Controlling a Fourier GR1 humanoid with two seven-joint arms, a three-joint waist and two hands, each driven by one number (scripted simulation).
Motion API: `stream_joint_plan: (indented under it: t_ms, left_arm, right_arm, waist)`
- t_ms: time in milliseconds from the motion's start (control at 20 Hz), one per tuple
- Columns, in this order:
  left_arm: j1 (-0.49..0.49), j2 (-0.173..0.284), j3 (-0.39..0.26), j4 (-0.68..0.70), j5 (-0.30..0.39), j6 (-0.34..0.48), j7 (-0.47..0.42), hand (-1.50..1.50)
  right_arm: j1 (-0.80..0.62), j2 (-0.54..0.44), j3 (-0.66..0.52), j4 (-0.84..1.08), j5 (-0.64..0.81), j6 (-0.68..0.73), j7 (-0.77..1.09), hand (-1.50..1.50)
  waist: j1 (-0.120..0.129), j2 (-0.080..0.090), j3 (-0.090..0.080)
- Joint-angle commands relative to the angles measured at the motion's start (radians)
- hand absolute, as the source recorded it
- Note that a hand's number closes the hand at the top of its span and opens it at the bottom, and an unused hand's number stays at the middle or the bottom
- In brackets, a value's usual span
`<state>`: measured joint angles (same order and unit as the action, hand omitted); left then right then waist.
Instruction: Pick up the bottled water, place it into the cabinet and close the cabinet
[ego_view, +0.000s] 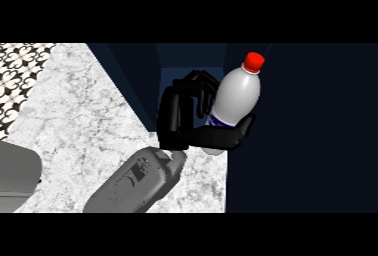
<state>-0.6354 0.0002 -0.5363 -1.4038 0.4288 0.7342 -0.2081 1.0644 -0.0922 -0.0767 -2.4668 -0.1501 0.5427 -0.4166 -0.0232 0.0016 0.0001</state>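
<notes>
White marbled counter (88, 115) runs from upper left down to the lower middle, grey-veined, bare where it shows. Black-and-white patterned tiling (22, 65) sits at the far upper left corner. Grey rounded object (16, 177) at the left edge, partly cut off; cannot tell what it is.

Dark navy cabinet (310, 125) fills the right side, its interior very dim. A recessed opening shows at top centre, slightly lighter blue at the back. No shelf detail readable.

One grey forearm (136, 182) rises from the lower edge over the counter. Which arm it is cannot be told for sure from this angle; by its place and the thumb's side, taking it as the left hand (181, 120). Fingers curled round the bottled water (238, 95): long fingers (198, 82) wrap behind the bottle's left side, thumb (221, 136) crosses under and in front of its lower part. Clamped on the bottle, not spread.

Bottle: white-grey body, red cap (255, 61), blue label strip just above the thumb. Held off the counter, tilted a little to the right, cap uppermost, against the cabinet's dark front at the counter's edge.

Other hand not seen.
</notes>
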Motion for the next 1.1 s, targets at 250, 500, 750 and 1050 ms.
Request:
stream_joint_plan:
  t_ms: [250,500,750,1050]
  left_arm:
    - [-0.139,0.0,0.015,0.261,0.051,0.028,-0.063,1.5]
    - [-0.227,0.0,0.063,0.376,0.039,0.015,-0.057,1.5]
    - [-0.211,0.0,0.08,0.473,0.036,-0.017,-0.096,1.5]
    - [-0.235,0.0,0.133,0.569,0.144,-0.033,-0.202,1.5]
  right_arm:
    - [-0.059,-0.024,-0.103,-0.035,-0.151,0.001,0.052,-1.5]
    - [-0.028,-0.022,-0.097,-0.057,-0.17,0.033,0.078,-1.5]
    - [0.018,-0.009,-0.128,-0.06,-0.179,0.066,0.034,-1.5]
    - [-0.085,-0.052,-0.165,0.014,-0.249,0.064,0.069,-1.5]
  waist:
    - [-0.009,0.006,0.0]
    - [-0.009,0.003,0.0]
    - [-0.011,0.001,0.0]
    - [-0.019,0.01,-0.001]
